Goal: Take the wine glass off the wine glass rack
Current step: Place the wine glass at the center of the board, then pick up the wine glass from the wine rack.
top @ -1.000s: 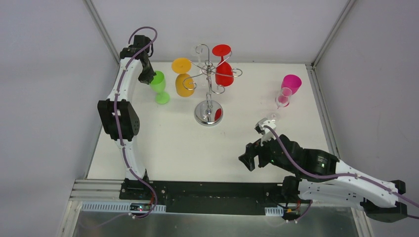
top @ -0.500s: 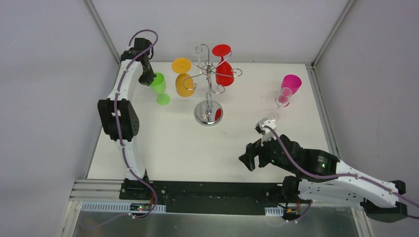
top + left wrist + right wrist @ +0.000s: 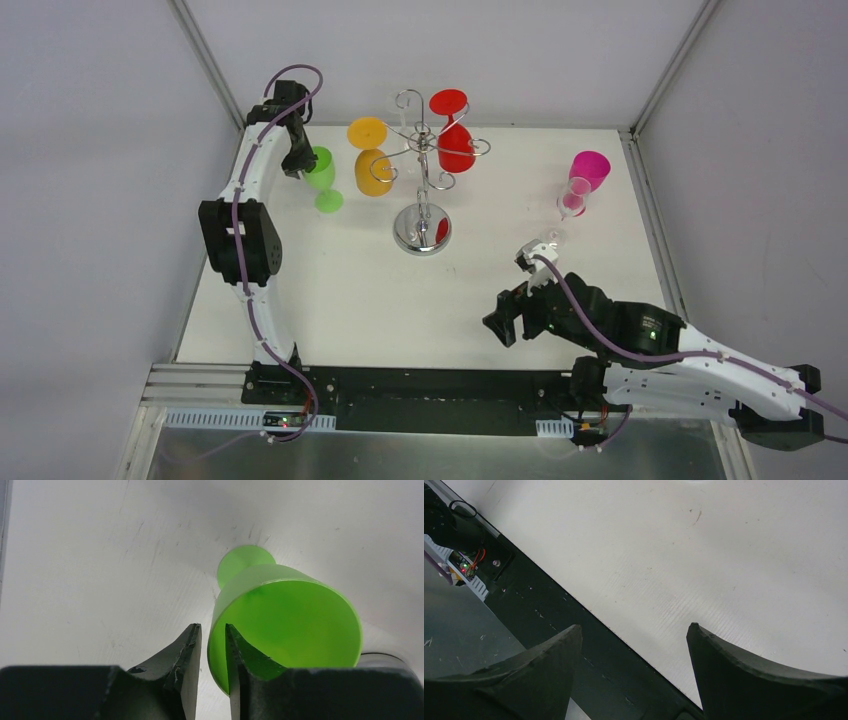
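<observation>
White arm links [image 3: 262,150], black joints [image 3: 238,240], purple cables [image 3: 590,310], black fingers [image 3: 185,655].

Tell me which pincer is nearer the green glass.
Left. The left pincer straddles the rim of the green glass; the right pincer hangs far off, at the front of the table.

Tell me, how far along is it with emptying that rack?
Three look done: the pink glass, green glass and clear glass stand on the table. The left pincer straddles the green rim, barely parted. Left: the orange glass and red glass, hanging on the rack.
</observation>
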Controlling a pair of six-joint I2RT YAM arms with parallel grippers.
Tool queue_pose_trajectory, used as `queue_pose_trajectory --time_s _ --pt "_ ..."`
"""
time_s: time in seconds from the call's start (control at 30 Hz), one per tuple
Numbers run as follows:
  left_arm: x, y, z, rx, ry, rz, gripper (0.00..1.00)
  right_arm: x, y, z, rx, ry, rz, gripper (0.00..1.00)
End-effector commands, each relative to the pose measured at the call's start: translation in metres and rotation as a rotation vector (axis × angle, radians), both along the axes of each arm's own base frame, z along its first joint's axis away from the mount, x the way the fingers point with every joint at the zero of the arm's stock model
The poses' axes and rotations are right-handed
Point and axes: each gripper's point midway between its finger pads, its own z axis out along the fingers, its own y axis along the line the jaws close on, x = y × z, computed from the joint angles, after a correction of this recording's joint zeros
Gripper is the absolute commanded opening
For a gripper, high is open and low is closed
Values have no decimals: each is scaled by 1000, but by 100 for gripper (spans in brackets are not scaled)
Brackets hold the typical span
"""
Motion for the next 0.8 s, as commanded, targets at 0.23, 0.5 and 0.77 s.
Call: queue_pose_trajectory --time_s 0.23,0.5,0.77 --pt "-2 1 51 -6 -110 -40 37 2 8 5 26 -7 3 81" --pt "-9 -2 87 -16 -191 -56 46 2 10 5 34 3 -1 81" --pt "-24 -11 120 -67 -252 -78 52 3 13 10 52 17 -22 81"
